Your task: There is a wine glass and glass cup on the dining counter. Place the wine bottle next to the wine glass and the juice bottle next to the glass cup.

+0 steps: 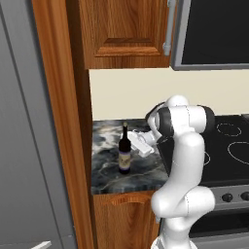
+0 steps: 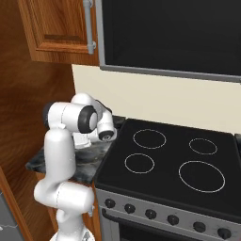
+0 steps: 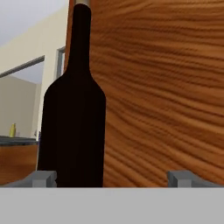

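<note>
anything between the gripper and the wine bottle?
Nothing: in the left base view, only bare marbled counter separates the open gripper from the wine bottle.

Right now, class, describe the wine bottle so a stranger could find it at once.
Find the black stove; left of it is a small marbled counter beside a tall wooden panel. The wine bottle stands there upright: slim, dark, long-necked, pale-labelled, the only bottle on that counter.
</note>
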